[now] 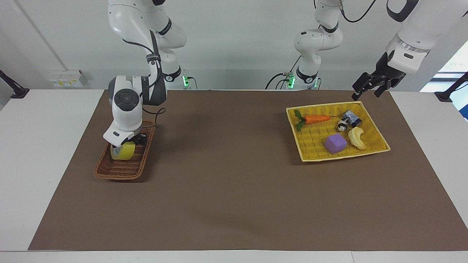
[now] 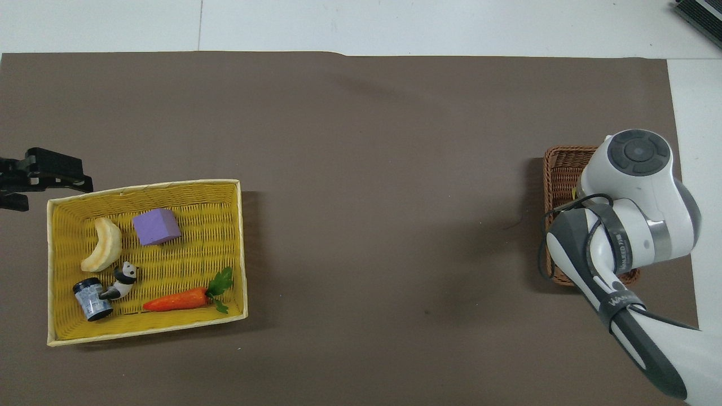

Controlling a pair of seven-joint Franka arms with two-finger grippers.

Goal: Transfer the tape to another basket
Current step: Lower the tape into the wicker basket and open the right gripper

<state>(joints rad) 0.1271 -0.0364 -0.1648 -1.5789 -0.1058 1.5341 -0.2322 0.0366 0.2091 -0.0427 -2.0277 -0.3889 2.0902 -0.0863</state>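
Observation:
The yellow tape (image 1: pixel 123 152) is gripped from above by my right gripper (image 1: pixel 126 145), which is shut on it. The roll stands on edge low inside the dark-brown wicker basket (image 1: pixel 120 171) at the right arm's end of the table. I cannot tell whether it touches the basket floor. In the overhead view the right arm's wrist hides the tape and much of the basket (image 2: pixel 559 169). My left gripper (image 1: pixel 366 88) is open, in the air just off the corner of the yellow tray (image 1: pixel 331 158), and holds nothing. It shows at the overhead view's edge, left gripper (image 2: pixel 48 179).
The yellow woven tray (image 2: pixel 148 185) at the left arm's end holds a carrot (image 1: pixel 316 119), a purple cube (image 1: pixel 335 143), a banana (image 1: pixel 356 138), a panda figure (image 1: pixel 342 126) and a small dark jar (image 1: pixel 353 117). A brown mat (image 1: pixel 226 175) covers the table between the two containers.

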